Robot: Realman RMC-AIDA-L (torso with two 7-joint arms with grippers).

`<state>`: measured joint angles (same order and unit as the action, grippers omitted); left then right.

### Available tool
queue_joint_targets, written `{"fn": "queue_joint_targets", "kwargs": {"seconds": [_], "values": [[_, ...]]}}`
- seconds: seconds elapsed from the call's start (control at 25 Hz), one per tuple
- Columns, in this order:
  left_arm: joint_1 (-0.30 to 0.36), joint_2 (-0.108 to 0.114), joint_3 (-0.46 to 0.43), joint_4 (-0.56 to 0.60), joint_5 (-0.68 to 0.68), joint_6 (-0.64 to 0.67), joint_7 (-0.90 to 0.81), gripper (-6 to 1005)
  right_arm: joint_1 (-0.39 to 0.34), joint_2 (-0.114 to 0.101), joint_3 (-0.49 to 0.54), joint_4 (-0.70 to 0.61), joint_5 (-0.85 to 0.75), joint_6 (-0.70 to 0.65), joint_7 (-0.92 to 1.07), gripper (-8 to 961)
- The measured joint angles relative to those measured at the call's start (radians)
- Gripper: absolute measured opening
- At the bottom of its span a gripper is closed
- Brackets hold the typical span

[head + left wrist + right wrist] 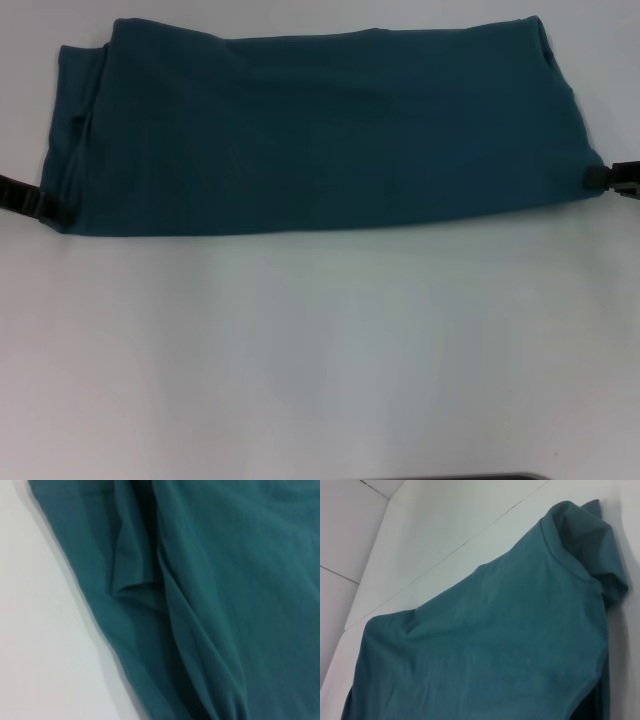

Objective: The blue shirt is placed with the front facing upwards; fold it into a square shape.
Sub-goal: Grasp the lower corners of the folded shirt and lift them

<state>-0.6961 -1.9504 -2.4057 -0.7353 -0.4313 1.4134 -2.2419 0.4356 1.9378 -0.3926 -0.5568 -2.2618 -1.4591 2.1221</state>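
The blue shirt [320, 130] lies folded into a wide band across the far half of the white surface [320, 350], plain side up, with no lettering showing. The left gripper [40, 205] sits at the band's near left corner and the right gripper [603, 178] at its near right corner, each touching the cloth. Whether the left jaws are clamped or apart, I cannot tell; the right jaws are clamped on the cloth. Loose folds bunch at the left end.

Bright even light, soft shadows, slight blur.
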Motion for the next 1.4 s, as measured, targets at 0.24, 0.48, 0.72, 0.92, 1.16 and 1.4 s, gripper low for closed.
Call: {"fn": "queue_joint_targets", "kwargs": {"seconds": [0.24, 0.48, 0.72, 0.92, 1.16, 1.4], "values": [[0.002, -0.001, 0.002, 0.001, 0.000, 0.004, 0.000, 3, 0.001, -0.001, -0.001, 0.000, 0.000, 0.000, -0.002, 95], [0.003, -0.002, 0.004, 0.001, 0.000, 0.004, -0.001, 3, -0.001, -0.001, 0.000, 0.002, 0.000, -0.002, -0.005, 99], [0.017, 0.007, -0.004, -0.012, 0.000, 0.045, 0.005, 3, -0.010, -0.002, -0.004, 0.002, -0.001, -0.008, -0.008, 102], [0.041, 0.019, -0.011, -0.019, -0.009, 0.079, 0.015, 3, -0.025, -0.003, -0.003, 0.004, -0.003, -0.021, -0.028, 105], [0.064, 0.023, -0.041, -0.037, -0.009, 0.132, 0.041, 3, -0.031, 0.004, -0.007, 0.009, -0.008, -0.065, -0.061, 108], [0.095, 0.024, -0.084, -0.063, -0.010, 0.203, 0.083, 3, -0.059, 0.012, -0.007, 0.006, -0.009, -0.131, -0.077, 111]]}}
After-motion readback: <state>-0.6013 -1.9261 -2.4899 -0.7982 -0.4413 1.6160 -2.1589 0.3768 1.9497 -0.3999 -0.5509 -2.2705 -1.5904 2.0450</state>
